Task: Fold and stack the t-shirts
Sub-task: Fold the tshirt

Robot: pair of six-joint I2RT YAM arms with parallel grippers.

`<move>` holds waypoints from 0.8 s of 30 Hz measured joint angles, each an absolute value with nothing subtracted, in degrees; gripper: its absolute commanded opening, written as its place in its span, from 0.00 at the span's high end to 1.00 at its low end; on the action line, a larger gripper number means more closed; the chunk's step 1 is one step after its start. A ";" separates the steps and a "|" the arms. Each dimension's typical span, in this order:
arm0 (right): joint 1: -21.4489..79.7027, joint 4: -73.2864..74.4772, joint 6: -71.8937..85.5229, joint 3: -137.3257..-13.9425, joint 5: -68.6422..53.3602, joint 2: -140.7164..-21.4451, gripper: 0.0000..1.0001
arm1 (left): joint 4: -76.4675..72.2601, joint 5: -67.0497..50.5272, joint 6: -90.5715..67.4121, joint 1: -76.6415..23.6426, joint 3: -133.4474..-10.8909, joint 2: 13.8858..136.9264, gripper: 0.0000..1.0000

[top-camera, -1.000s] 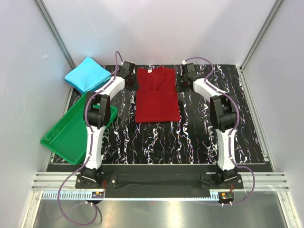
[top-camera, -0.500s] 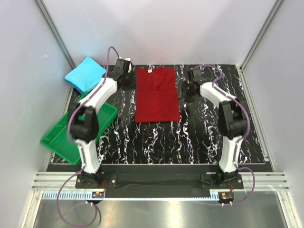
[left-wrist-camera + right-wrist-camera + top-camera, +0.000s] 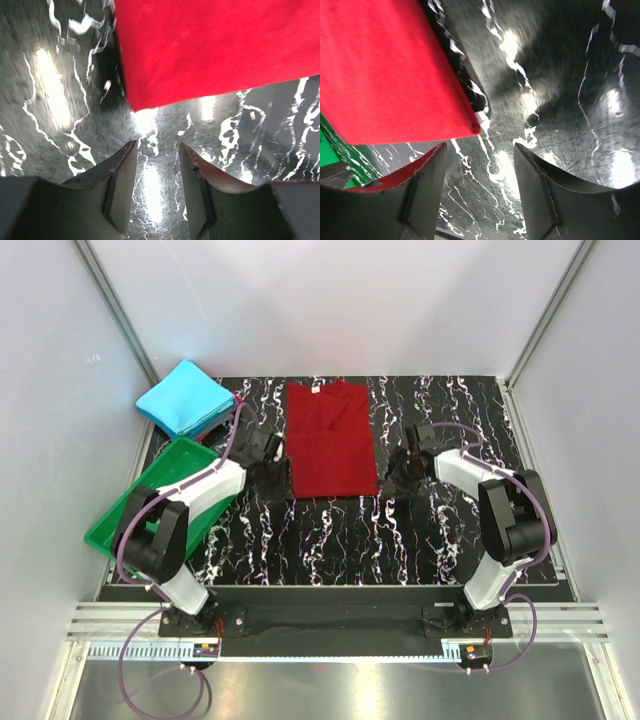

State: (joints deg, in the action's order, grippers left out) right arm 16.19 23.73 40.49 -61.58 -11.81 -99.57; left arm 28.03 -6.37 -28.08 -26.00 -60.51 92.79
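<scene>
Flanking near corners of the dark red t-shirt [image 3: 330,440]: left gripper [image 3: 157,150], right gripper [image 3: 480,147] | fingers standing spread, apparently empty | shirt's length running toward the tabletop [image 3: 330,540]'s far edge

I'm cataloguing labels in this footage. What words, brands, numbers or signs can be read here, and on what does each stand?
No text can be read in any view.
White neck label on the dark red t-shirt: too small to read.
Small boards below the arm bases: too small to read.
Blue t-shirt and green tray: no print visible.
</scene>
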 measured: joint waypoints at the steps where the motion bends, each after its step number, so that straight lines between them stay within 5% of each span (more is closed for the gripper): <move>1: 16.32 22.90 41.41 -60.47 -12.05 -99.57 0.38 | 27.38 -6.48 -28.64 -25.93 -59.42 92.82 0.56; 13: 17.19 10.11 48.56 -53.28 -14.06 -99.53 0.42 | 18.85 -5.50 -35.29 -25.91 -54.70 93.91 0.56; 24: 17.54 7.86 51.00 -51.18 -13.06 -99.55 0.71 | 16.16 -3.55 -37.08 -25.91 -53.01 94.96 0.56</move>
State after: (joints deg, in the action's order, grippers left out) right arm 17.54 7.86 51.00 -51.18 -13.06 -99.55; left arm 16.16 -3.55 -37.08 -25.91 -53.01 94.96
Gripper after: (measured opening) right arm 0.329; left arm 0.439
